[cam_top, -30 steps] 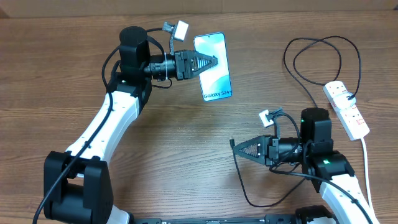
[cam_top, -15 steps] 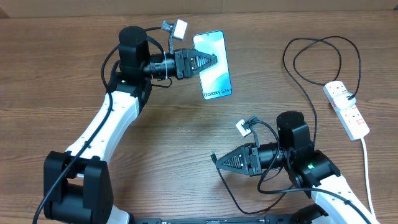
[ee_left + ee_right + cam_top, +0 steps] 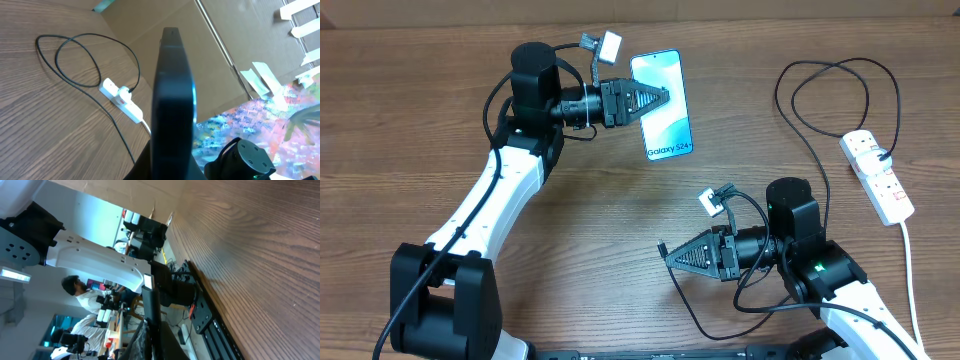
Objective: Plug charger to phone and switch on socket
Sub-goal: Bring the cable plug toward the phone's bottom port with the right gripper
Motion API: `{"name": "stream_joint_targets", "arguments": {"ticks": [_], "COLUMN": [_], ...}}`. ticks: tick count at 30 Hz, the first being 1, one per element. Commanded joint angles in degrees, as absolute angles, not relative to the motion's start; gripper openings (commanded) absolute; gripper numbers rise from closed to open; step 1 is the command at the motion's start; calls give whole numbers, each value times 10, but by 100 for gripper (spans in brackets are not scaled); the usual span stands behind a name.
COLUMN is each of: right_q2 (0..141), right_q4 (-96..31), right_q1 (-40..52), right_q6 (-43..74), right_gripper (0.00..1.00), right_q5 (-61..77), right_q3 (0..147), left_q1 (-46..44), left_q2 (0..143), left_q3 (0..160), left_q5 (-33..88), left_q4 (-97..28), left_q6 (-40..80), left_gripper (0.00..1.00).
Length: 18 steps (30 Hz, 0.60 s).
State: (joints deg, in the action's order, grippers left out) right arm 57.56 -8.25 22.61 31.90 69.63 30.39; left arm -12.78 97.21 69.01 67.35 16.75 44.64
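- Toward the near side of the table, my right claw (image 3: pixel 669 257) is pinched tight on the charger (image 3: pixel 662 249) just behind its plug. The cable trails off behind it.
- Far and to the left, my left claw (image 3: pixel 663 98) is clamped on the left edge of the phone (image 3: pixel 670 130), well apart from the plug.
- The socket (image 3: pixel 878 176) lies at the far right.
- The risk, as I judge it: gripped by one edge, the phone may pivot when the plug pushes in, and the dragging cable may twist the plug off line.
- Since a second ago my right claw has swung left and nearer. My left claw and the phone have not moved.
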Motion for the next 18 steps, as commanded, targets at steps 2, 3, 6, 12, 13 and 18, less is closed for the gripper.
{"name": "stream_joint_targets", "arguments": {"ticks": [2, 3, 6, 12, 13, 18], "right_q2": [576, 576, 576, 576, 576, 576], "right_q4": [-64, -62, -63, -63, -63, -62], "right_q1": [229, 229, 229, 229, 229, 229], "right_q6": [345, 346, 346, 345, 345, 343], "right_gripper": [4, 4, 4, 4, 4, 4], "right_q5": [695, 695, 696, 713, 713, 712], "right_q3": [303, 303, 303, 303, 303, 303], "left_q1": [-131, -131, -131, -131, -131, -131], "left_q2": [971, 971, 971, 971, 971, 971], "left_q3": [695, 695, 695, 695, 695, 695], "left_q5": [686, 687, 687, 684, 684, 684], "left_q4": [174, 174, 174, 174, 174, 174], "left_q6": [437, 437, 437, 437, 437, 432], "left_gripper": [4, 4, 4, 4, 4, 4]}}
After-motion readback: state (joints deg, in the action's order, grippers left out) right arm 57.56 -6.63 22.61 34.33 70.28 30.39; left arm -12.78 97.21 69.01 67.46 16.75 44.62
